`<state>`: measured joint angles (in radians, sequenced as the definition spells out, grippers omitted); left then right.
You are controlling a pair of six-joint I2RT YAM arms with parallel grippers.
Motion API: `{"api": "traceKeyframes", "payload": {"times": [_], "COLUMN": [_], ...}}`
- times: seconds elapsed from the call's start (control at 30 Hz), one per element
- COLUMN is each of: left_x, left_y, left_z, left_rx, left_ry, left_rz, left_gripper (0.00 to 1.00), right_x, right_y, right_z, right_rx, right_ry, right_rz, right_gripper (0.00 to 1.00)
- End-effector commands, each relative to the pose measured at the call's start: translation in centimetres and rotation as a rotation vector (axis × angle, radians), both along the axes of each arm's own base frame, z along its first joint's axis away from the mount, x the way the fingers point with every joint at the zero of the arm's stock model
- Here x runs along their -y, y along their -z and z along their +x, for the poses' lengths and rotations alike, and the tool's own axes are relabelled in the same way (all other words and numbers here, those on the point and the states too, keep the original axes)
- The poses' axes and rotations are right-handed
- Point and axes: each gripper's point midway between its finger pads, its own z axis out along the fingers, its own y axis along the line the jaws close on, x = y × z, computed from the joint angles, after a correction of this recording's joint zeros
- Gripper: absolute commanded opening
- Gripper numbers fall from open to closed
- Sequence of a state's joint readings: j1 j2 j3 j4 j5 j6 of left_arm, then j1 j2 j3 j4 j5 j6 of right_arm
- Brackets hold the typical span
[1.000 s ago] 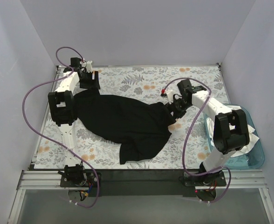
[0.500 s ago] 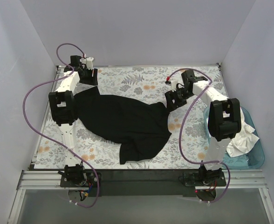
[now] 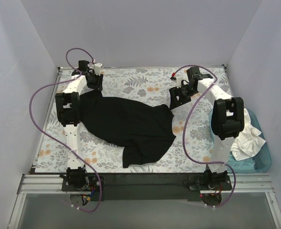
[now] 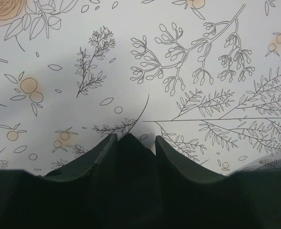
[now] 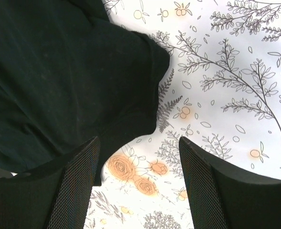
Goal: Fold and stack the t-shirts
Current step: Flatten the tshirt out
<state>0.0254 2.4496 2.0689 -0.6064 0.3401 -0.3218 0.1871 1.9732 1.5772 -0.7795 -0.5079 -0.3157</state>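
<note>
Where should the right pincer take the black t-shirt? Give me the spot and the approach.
Take the rounded corner of the black t-shirt nearest the open right pincer. It lies flat, its free edge bordered by bare floral sheet, so probably come straight down, fingers straddling that edge, and pinch.

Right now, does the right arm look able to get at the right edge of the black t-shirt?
Probably yes: the right gripper hangs open over the edge of the black t-shirt, which lies on the floral sheet with nothing in between.
</note>
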Motion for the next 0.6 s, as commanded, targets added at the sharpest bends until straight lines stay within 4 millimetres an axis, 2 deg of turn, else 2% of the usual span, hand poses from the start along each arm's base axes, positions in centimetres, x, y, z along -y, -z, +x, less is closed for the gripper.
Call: {"api": "traceKeyframes", "payload": {"times": [0.0, 0.07, 0.23, 0.43, 0.47, 0.57], "left_x": [0.4, 0.1, -0.5, -0.3, -0.4, -0.3], "left_y": [-0.9, -0.5, -0.4, -0.7, -0.9, -2.8], "left_z": [-0.2, -0.8, -1.3, -1.2, -1.0, -0.1], "left_rx": [0.019, 0.003, -0.007, -0.019, -0.018, 0.015], "left_ry": [0.028, 0.03, 0.017, 0.012, 0.0, -0.008], "left_rz": [0.018, 0.029, 0.063, 0.05, 0.045, 0.038], "left_gripper": [0.35, 0.31, 0.33, 0.09, 0.0, 0.0], "right_x": [-0.5, -0.6, -0.5, -1.0, -1.3, -1.8], "right_y": [-0.9, -0.8, -0.6, -0.7, -0.4, 0.0], "right_z": [1.3, 1.4, 1.2, 1.8, 2.0, 2.8], "right_rx": [0.022, 0.017, 0.006, 0.003, -0.012, -0.022], "right_ry": [0.007, 0.008, 0.008, 0.013, 0.02, 0.028], "right_rz": [0.036, 0.039, 0.045, 0.076, 0.09, 0.105], "right_gripper": [0.74, 0.74, 0.74, 0.75, 0.75, 0.76]}}
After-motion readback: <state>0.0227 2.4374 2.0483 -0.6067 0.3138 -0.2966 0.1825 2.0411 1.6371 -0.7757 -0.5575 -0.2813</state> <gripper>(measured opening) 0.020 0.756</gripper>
